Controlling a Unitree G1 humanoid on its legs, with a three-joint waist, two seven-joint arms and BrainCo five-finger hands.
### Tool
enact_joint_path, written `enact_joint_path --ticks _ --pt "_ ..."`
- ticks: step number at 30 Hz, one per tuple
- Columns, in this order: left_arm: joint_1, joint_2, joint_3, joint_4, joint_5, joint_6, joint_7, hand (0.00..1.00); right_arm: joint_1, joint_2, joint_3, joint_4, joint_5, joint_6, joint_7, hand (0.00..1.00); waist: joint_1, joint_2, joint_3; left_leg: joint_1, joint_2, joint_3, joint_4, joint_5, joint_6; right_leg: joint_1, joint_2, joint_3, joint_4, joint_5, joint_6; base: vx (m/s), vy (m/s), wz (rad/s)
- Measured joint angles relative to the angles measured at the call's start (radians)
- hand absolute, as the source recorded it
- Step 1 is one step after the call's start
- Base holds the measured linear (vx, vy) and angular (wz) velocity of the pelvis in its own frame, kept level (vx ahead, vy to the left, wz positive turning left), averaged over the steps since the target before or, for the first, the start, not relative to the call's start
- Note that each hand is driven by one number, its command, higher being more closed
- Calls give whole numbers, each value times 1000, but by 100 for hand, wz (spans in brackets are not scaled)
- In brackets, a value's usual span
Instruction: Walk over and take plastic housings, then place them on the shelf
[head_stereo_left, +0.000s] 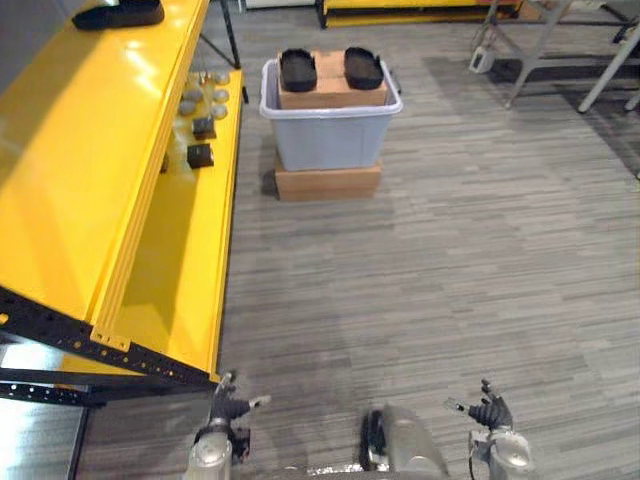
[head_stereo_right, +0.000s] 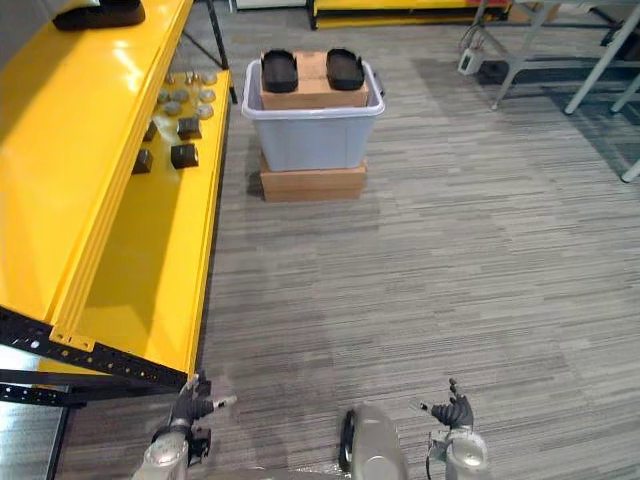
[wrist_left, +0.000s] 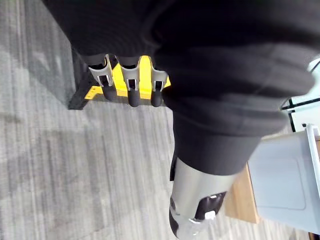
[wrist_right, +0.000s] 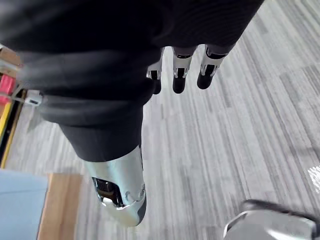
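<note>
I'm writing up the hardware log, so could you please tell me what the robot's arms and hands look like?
Both arms are silver-grey. The left hand and right hand each have a dark ribbed cover over back and wrist, silver fingers with dark tips, and a rounded silver thumb set apart.

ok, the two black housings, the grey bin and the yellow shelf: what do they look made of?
Housings: matte black, moulded-looking, probably plastic. Bin: pale grey-blue plastic, smooth walls, rolled rim. Shelf: yellow painted metal, likely steel; glossy glare, folded edges, perforated black frame.
</note>
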Motion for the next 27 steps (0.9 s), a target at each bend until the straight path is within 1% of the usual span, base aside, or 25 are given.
enact_joint_path --ticks 1,2,3,4,5,6,7,8,9,11,12,13,14,15,16,17,18,19,20,22,23,24,25,26,27 --pt "-1 -3 0 1 0 0 0 0 -2 2 1 0 0 0 1 0 0 1 0 -10 -3 -3 38 34 -18 3 -4 -2 27 -34 -4 681 -317 24" --pt "-1 -13 4 7 0 -1 2 0 1 3 3 -1 0 0 3 0 3 5 2 -54 9 -6 182 113 0 44 -3 -7 41 -89 -6 605 -287 22" --pt "9 -21 4 13 0 -1 0 0 3 3 10 -1 1 0 4 0 6 8 7 -133 42 -8 397 250 6 127 3 -12 5 -121 -13 601 -282 19" --pt "19 -24 4 11 0 -1 -1 0 4 4 12 -4 2 0 4 0 7 9 8 -177 66 -10 513 287 10 176 16 -15 -23 -131 -18 589 -252 6" --pt "35 -29 4 11 0 -2 -1 0 5 11 15 -20 6 -3 3 0 12 6 13 -265 127 4 770 267 36 275 42 -15 -86 -144 -27 446 -182 -8" --pt "39 -31 4 11 0 -1 -2 0 7 13 17 -26 12 -8 2 0 16 6 16 -304 152 19 867 250 55 329 54 -14 -116 -150 -32 531 -207 -20" --pt "48 -38 4 9 -1 -2 -2 0 13 18 15 -32 29 -20 0 0 35 -16 28 -368 180 43 976 217 102 424 69 0 -172 -158 -37 474 -167 -28" --pt "56 -44 3 9 -1 -2 -2 0 14 21 13 -33 36 -22 -1 0 52 -22 28 -437 179 60 989 184 113 501 76 14 -226 -166 -40 448 -153 -28" --pt "57 -48 3 9 -1 -1 -2 0 16 20 9 -33 37 -23 -2 0 58 -28 31 -472 168 65 968 172 112 532 80 22 -250 -168 -42 408 -115 -31" --pt "60 -52 3 8 -1 -1 -2 0 16 21 8 -30 37 -20 -2 0 73 -34 37 -586 91 60 731 116 105 620 83 52 -315 -184 -37 404 -62 -33" --pt "64 -53 3 7 -1 -1 -2 0 13 21 7 -29 37 -19 -1 0 76 -35 38 -601 66 54 643 114 102 640 81 61 -325 -188 -35 513 -6 -50" --pt "75 -60 4 5 -1 0 -1 0 11 22 -2 -17 37 -19 -1 0 88 -35 39 -605 10 39 418 122 92 675 76 89 -349 -195 -22 432 25 -68" --pt "84 -70 5 4 -1 0 -1 0 8 22 -19 0 37 -19 -2 0 95 -28 36 -591 -32 5 172 154 58 707 77 118 -385 -206 -9 506 82 -80" --pt "87 -78 5 3 -1 0 0 0 3 21 -33 15 37 -19 -4 0 100 -15 33 -592 -45 -15 40 181 51 729 85 141 -405 -218 -1 336 109 -69" --pt "88 -82 5 3 -1 0 0 0 3 19 -36 21 37 -18 -6 0 107 -5 32 -595 -46 -22 -6 186 52 743 92 152 -411 -231 3 449 186 -79" --pt "89 -83 14 4 -5 0 0 0 4 26 -34 39 37 -15 -13 0 119 -14 26 -601 -59 -39 22 279 105 760 85 190 -399 -269 17 515 207 -77" --pt "90 -82 40 6 -12 0 0 0 8 41 -28 45 37 -14 -15 0 114 -44 2 -621 -94 -39 85 301 147 748 45 219 -325 -337 40 541 197 -60" --pt "87 -83 40 8 -12 0 0 0 10 42 -28 45 37 -15 -15 0 112 -50 0 -627 -98 -37 102 299 154 740 37 222 -306 -349 43 597 154 -30" --pt "73 -81 40 12 -12 1 -1 0 26 40 -27 55 37 -14 -16 0 115 -68 -9 -637 -114 -19 157 262 178 697 9 235 -195 -374 68 735 183 -23" --pt "72 -74 40 14 -14 1 0 0 22 44 -28 76 37 -13 -15 0 116 -89 -14 -593 -138 11 172 195 187 609 -22 254 63 -368 140 664 180 -16" --pt "72 -70 37 25 -17 4 0 0 26 48 -28 84 36 -13 -15 0 105 -93 -13 -539 -161 5 176 154 200 545 -47 255 266 -302 294 604 148 9" --pt "72 -70 30 33 -33 7 1 0 31 51 -20 90 36 -13 -14 0 98 -91 -12 -473 -169 3 174 113 209 480 -63 248 462 -287 340 490 114 11" --pt "74 -70 29 35 -35 8 2 0 32 53 -20 92 36 -12 -12 0 96 -89 -11 -436 -169 0 169 96 209 451 -71 241 527 -301 312 723 120 6" --pt "80 -67 22 39 -38 8 3 0 30 55 -13 89 36 -12 -9 0 89 -81 -13 -360 -167 -9 138 82 209 401 -88 194 580 -333 244 464 49 3" --pt "78 -64 16 41 -43 8 3 0 23 47 15 85 36 -14 -8 0 86 -70 -11 -288 -156 -9 96 82 208 355 -97 141 541 -369 171 686 40 4"
